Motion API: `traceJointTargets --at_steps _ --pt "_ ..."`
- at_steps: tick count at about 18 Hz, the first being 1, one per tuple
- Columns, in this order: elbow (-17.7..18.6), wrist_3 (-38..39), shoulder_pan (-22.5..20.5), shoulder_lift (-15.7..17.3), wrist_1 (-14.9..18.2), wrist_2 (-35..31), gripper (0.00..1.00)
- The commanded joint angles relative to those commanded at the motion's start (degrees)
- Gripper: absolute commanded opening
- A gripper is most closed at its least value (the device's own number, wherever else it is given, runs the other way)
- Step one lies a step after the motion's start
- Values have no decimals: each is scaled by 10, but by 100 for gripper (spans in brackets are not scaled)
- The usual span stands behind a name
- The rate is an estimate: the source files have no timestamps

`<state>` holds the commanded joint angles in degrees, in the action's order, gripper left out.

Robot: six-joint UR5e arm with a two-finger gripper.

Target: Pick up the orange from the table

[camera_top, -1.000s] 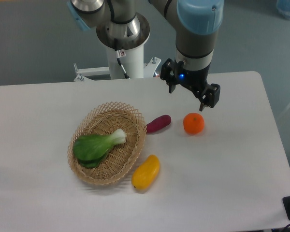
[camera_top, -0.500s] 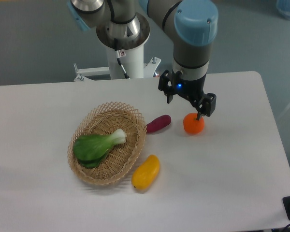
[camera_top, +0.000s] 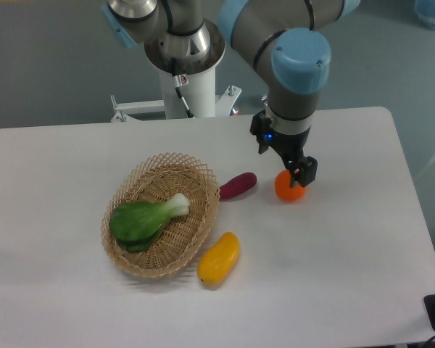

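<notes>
From the fixed camera, the only view I have: a second ago my claw (camera_top: 293, 176) hung above and slightly behind the orange (camera_top: 287, 188), with clear daylight between the fingertips and the fruit. Half a second ago I had come down until one finger overlapped the top of it in the view, while still well above it. Now I have dropped further and turned at the wrist, so my claw sits right over the orange and covers its upper part; only the lower, front portion of the fruit shows beneath my dark fingers.

The orange itself has not moved. It rests on the white surface (camera_top: 348, 239), right of the purple vegetable (camera_top: 238, 185) and apart from it, and well apart from the yellow fruit (camera_top: 219, 258) and the wicker basket (camera_top: 196, 225) that holds the leafy green (camera_top: 143, 220).

My fingers are spread wide above the orange, not pressed against it: I see both of them, with a gap between.

What this means, as I judge it: the approach is still under way and I am well above grasp height. The fruit is not yet lifted, since it lies where it did. A round, smooth fruit may roll out sideways if my fingers meet it off-centre, so I would want them straddling its widest part before closing, then a straight lift.
</notes>
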<state>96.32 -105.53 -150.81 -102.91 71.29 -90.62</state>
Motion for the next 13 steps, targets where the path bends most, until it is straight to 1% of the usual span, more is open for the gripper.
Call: traceJointTargets --at_steps 1,4,5,6,7,10,11,13 --pt "12 -11 -11 -2 -8 1 100" --pt "55 -13 -31 -12 -63 2 100" --pt "75 -11 -46 -12 -76 8 100" --pt "83 -12 -50 -13 -83 16 100" --pt "83 -11 -55 -16 -91 18 100" --pt "88 -7 -52 -28 -116 18 100" --pt "94 -8 -51 -31 -122 18 100" --pt "111 -7 -51 -33 -148 18 100"
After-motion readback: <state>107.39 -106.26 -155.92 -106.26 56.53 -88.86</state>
